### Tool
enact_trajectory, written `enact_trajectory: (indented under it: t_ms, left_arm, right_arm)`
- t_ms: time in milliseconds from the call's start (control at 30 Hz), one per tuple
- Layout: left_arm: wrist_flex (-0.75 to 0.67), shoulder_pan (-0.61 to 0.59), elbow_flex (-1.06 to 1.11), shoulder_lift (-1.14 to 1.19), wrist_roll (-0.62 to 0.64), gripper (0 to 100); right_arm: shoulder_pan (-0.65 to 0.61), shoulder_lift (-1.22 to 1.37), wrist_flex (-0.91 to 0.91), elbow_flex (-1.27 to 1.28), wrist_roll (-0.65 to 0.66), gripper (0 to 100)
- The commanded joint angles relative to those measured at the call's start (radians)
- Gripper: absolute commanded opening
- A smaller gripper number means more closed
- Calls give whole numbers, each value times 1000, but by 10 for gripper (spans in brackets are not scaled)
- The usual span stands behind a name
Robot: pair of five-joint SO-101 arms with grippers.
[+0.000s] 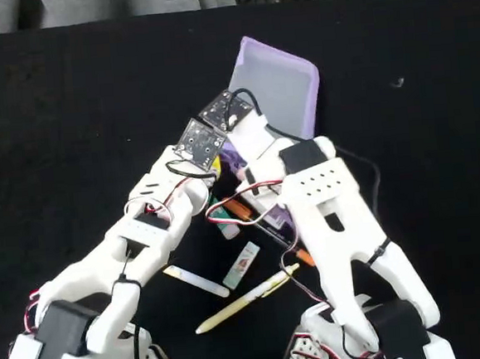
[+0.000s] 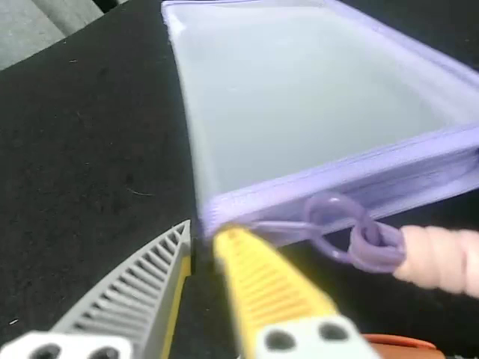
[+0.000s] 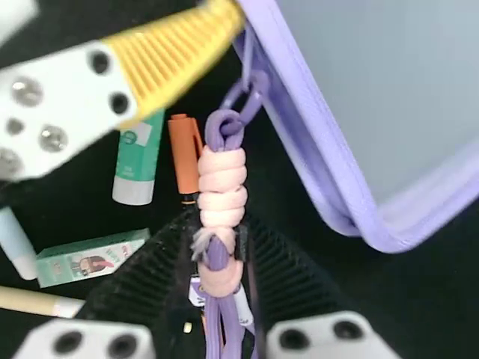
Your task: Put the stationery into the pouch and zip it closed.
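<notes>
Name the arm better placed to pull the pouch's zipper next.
Right. The right gripper is shut on the pink-and-purple pull cord of the pouch. The left gripper sits at the pouch's corner, beside the cord, not on it, so it probably better suits steadying the pouch.

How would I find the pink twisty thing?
Find the big purple pouch on the black table. A purple zip ring hangs at its corner, and tied to it is the pink twisty cord, pinched in the right gripper. It's the only pink, knotted thing; the orange pen and green stick beside it are straight.
</notes>
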Motion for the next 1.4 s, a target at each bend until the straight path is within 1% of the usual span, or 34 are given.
enact_trajectory:
  t_ms: [0, 200, 467, 600, 767, 900, 1000, 1167, 1367]
  left_arm:
    - [-18, 2, -71, 5, -8, 26]
    - [-17, -16, -70, 8, -8, 28]
    - [-17, -74, -67, -3, 0, 28]
    - [-20, -125, -67, -3, 0, 28]
    - [-20, -170, -62, -3, 0, 28]
    - [-17, -174, -62, -3, 0, 28]
    - [-17, -174, -62, 3, 0, 28]
    - [-17, -160, -61, 6, 0, 28]
    - [-17, -96, -68, 9, 2, 30]
  right_arm:
    - [57, -61, 34, -31, 21, 11]
    - [129, -61, 40, -31, 23, 11]
    - [209, -61, 66, -36, 31, 11]
    - [282, -61, 126, -48, 91, 11]
    - [397, -61, 176, -101, 100, 11]
    - [474, -61, 215, -136, 101, 11]
    - [528, -61, 249, -160, 143, 11]
    - [520, -61, 259, -165, 147, 11]
    - [516, -61, 258, -168, 149, 11]
